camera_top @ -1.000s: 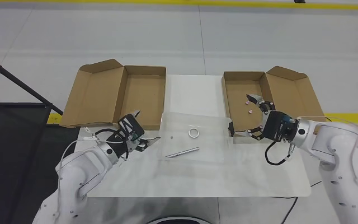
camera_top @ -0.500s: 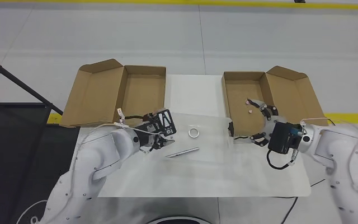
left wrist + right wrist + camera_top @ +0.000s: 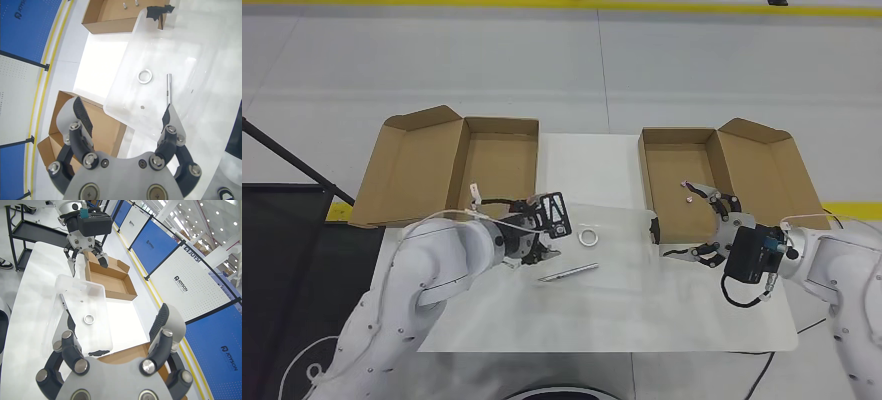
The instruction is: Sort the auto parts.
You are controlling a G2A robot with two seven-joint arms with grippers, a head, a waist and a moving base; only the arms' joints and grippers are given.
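Note:
A clear plastic tray [image 3: 637,262] in the middle of the table holds a silver ring [image 3: 587,237] and a thin metal rod [image 3: 569,271]. My left gripper [image 3: 551,231] hangs open over the tray's left end; its wrist view has the ring [image 3: 144,76] and rod [image 3: 168,89] just beyond the fingertips. At the tray's right end, beside the right cardboard box [image 3: 669,150], my right gripper [image 3: 701,225] is open and holds nothing. From the right wrist I see the ring [image 3: 89,319], the rod [image 3: 63,302] and the left gripper [image 3: 87,263].
An open cardboard box [image 3: 492,165] stands behind the tray on the left. Small metal parts [image 3: 684,190] lie in the right box, seen as two bolts [image 3: 130,4] from the left wrist. Black tape [image 3: 653,229] marks the tray's right end.
My left gripper has moved a short way from beside the left box's front right corner rightward to the tray's left end. The right gripper has drawn back a little from the right box toward the front.

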